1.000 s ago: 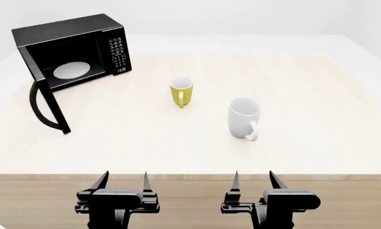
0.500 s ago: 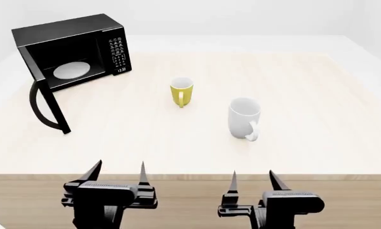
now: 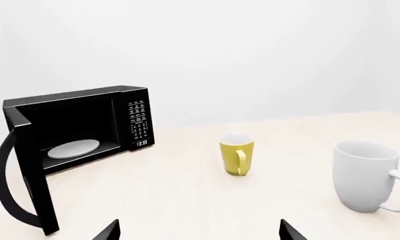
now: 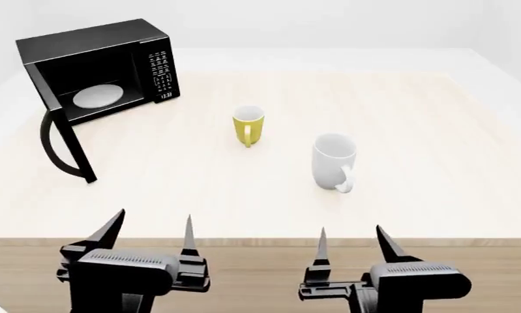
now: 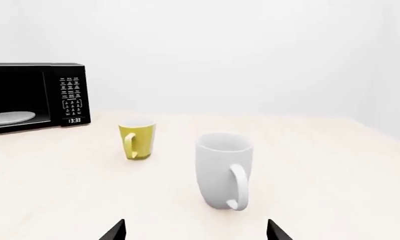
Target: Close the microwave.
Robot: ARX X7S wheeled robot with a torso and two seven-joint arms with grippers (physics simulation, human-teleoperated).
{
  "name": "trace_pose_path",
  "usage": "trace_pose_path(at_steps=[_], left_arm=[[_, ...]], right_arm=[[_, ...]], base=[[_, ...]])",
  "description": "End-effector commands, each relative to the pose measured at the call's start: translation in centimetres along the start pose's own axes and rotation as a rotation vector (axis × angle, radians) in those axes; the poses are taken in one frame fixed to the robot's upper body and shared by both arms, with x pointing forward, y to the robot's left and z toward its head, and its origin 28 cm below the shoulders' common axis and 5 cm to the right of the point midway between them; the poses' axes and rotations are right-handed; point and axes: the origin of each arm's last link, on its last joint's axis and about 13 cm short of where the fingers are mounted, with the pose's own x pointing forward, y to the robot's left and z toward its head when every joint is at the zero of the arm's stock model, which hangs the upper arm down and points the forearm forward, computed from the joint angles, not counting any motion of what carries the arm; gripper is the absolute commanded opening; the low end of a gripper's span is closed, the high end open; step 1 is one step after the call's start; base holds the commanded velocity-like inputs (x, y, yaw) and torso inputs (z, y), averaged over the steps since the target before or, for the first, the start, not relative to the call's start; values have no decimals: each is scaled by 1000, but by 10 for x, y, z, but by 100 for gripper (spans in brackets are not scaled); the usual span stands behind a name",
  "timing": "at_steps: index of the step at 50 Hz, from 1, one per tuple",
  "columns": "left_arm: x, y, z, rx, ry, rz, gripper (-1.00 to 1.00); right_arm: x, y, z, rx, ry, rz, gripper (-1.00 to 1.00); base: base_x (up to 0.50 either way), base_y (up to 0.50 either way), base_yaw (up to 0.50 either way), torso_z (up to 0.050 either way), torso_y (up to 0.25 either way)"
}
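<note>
Microwave [image 4: 104, 72] door unchanged, open, left pincer [image 4: 151, 231] moved leftward, forward

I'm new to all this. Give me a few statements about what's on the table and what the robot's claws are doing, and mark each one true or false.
1. The microwave has its door swung open. True.
2. A mug sits inside the microwave. False: only the white turntable shows inside; the yellow mug and the white mug stand out on the table.
3. The left gripper is holding the door's handle. False: it hangs open at the table's near edge, apart from the microwave.
4. The right gripper is open and holds nothing. True.
5. The white mug stands nearer the robot than the yellow mug. True.
</note>
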Motion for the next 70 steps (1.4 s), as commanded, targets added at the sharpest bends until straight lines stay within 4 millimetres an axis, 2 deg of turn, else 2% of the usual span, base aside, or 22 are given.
trace_pose_path(at_steps=[1, 3, 5, 12, 20, 70], left_arm=[[-12, 1, 17, 16, -34, -19, 100], [-13, 1, 19, 15, -39, -22, 100], [-14, 2, 20, 15, -44, -23, 100], [-15, 3, 23, 13, -51, -22, 100], [-16, 4, 26, 7, -59, -22, 100], [-16, 5, 28, 9, -74, -17, 100]], right_arm=[[-21, -2, 30, 11, -30, 8, 100], [-20, -2, 35, 14, -34, 8, 100], [-28, 0, 34, 19, -41, 7, 100], [-26, -2, 39, 40, -66, 18, 100], [-28, -3, 44, 52, -82, 10, 100], [-29, -3, 44, 81, -93, 34, 100]], base=[[0, 0, 0, 0, 0], [0, 0, 0, 0, 0], [0, 0, 0, 0, 0], [0, 56, 0, 0, 0], [52, 500, 0, 0, 0], [57, 500, 0, 0, 0]])
